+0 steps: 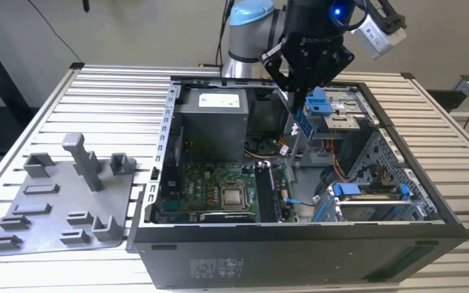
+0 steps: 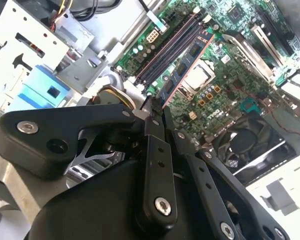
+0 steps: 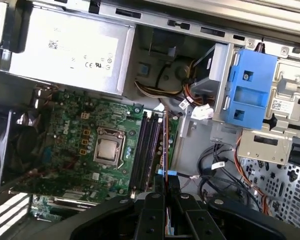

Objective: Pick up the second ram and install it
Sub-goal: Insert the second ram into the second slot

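Gripper (image 2: 157,103) is clamped tight on the second ram (image 2: 182,67), hovering over the motherboard's memory slots (image 3: 146,150). Pickup looks done, but the stick isn't seated yet.

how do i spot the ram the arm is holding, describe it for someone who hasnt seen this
Look in the open black case, above the green motherboard, where the gripper hangs. Clamped in it is the ram, a long thin dark stick with chips along its face. Unlike the black slots near it, it is off the board and has a reddish edge.
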